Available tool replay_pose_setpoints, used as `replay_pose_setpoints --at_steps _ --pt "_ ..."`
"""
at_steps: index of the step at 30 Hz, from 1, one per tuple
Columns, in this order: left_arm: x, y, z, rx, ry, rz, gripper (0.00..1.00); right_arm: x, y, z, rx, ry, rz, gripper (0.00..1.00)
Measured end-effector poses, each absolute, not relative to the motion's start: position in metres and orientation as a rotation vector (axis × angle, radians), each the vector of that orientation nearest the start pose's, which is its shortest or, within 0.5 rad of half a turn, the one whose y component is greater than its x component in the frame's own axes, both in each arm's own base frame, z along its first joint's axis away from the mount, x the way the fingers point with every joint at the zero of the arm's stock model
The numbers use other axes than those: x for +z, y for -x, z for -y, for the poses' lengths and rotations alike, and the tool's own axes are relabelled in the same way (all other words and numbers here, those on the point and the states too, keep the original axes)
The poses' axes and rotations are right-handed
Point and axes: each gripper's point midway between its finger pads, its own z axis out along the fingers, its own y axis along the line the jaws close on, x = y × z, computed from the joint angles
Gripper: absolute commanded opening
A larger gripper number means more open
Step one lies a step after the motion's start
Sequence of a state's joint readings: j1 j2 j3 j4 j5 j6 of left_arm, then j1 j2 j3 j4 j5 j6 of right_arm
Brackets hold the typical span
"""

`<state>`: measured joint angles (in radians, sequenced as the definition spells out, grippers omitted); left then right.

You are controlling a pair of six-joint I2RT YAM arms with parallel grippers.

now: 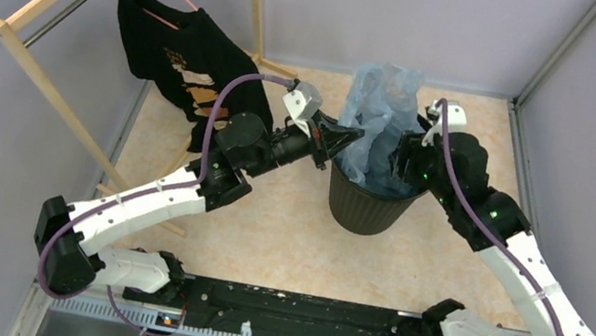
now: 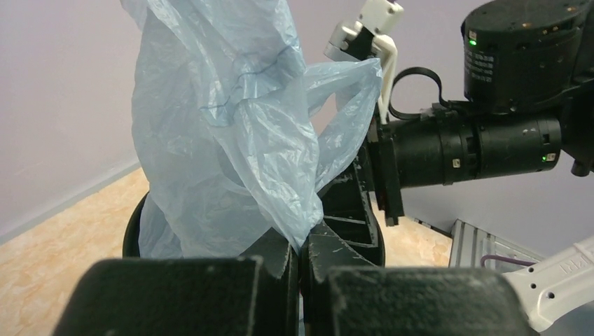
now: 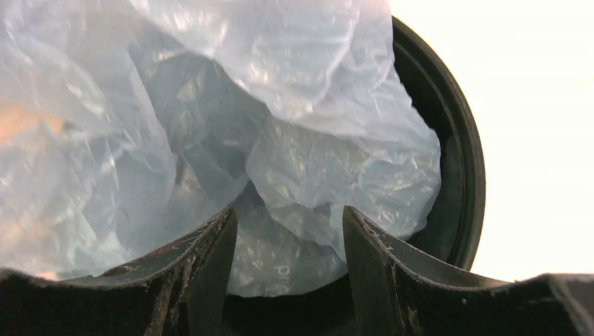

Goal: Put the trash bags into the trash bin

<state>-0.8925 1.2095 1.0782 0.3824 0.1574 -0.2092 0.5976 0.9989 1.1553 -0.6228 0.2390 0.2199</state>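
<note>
Pale-blue bag: lower part sat inside the bin; upper part stood crumpled above the rim (not yet fully in).
Left gripper: fingers clamped together on a fold of the film at the bin's left rim, likely pinning that edge.
Right gripper: fingers apart, aimed down into the bin over the film, gripping nothing; probably placed to push it down.
Arms: both reached forward, elbows bent, wrists meeting at the bin from opposite sides.

Translucent pale-blue plastic bag upright, lower part inside round black ribbed bin. Left tool, right tool flank bag.
</note>
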Motion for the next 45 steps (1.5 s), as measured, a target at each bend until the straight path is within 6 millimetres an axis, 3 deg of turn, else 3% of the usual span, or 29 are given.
replay_pose_setpoints --at_steps 3,11,18,26,32,35,40,45 --pt "0.409 -0.236 0.356 -1.032 -0.602 -1.263 0.00 0.295 -0.284 -0.153 0.286 0.218 -1.984 0.63" --pt "0.408 -0.234 0.358 -1.019 -0.615 -1.257 0.00 0.294 -0.321 -0.180 0.336 0.184 -1.934 0.62" --pt "0.407 -0.233 0.359 -1.021 -0.619 -1.258 0.00 0.262 -0.346 -0.181 0.216 0.212 -1.979 0.52" --pt "0.402 -0.233 0.363 -1.041 -0.618 -1.276 0.00 0.215 -0.341 -0.180 0.191 0.259 -2.035 0.36" --pt "0.392 -0.235 0.368 -1.053 -0.624 -1.306 0.29 0.168 -0.334 -0.190 0.234 0.293 -2.141 0.29" --pt "0.392 -0.235 0.368 -1.059 -0.620 -1.309 0.48 0.160 -0.329 -0.193 0.259 0.293 -2.170 0.30" --pt "0.392 -0.236 0.368 -1.048 -0.618 -1.307 0.66 0.169 -0.319 -0.191 0.288 0.289 -2.175 0.37" --pt "0.399 -0.240 0.357 -1.002 -0.578 -1.293 0.76 0.208 -0.304 -0.181 0.321 0.268 -2.117 0.44"
